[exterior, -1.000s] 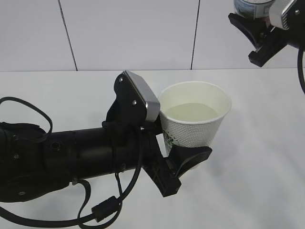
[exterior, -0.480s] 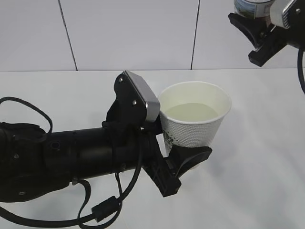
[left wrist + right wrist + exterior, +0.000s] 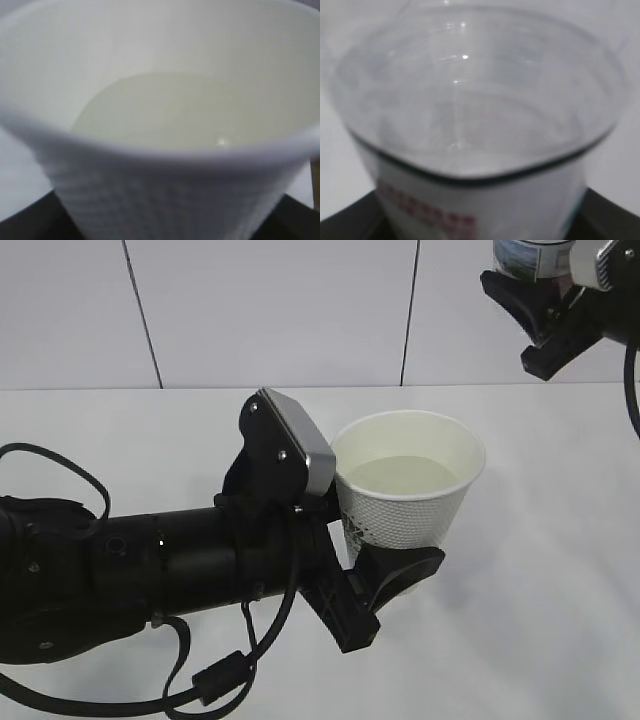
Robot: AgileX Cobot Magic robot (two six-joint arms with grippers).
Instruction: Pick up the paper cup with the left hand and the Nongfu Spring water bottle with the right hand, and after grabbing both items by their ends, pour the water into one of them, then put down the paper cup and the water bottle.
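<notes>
The white dimpled paper cup [image 3: 405, 508] with a green logo stands upright in the middle, clear water [image 3: 405, 475] inside it. My left gripper [image 3: 398, 552] is shut on the cup's lower wall. One black finger [image 3: 420, 565] shows in front and the other is hidden behind the cup. In the left wrist view the cup [image 3: 165, 200] and water [image 3: 185, 112] fill the picture. At the top right my right gripper [image 3: 535, 312] is shut on the Nongfu Spring water bottle [image 3: 530, 254], which is mostly cut off by the frame. In the right wrist view the bottle [image 3: 480, 100] is clear above a red-and-white label [image 3: 430, 215].
The white table [image 3: 540, 570] stretches under both arms. A white panelled wall [image 3: 280, 310] runs behind it. The left arm's body and cables [image 3: 150, 580] cover the lower left.
The right gripper and bottle have shifted very slightly at the top right. The left arm and the cup have not moved.
</notes>
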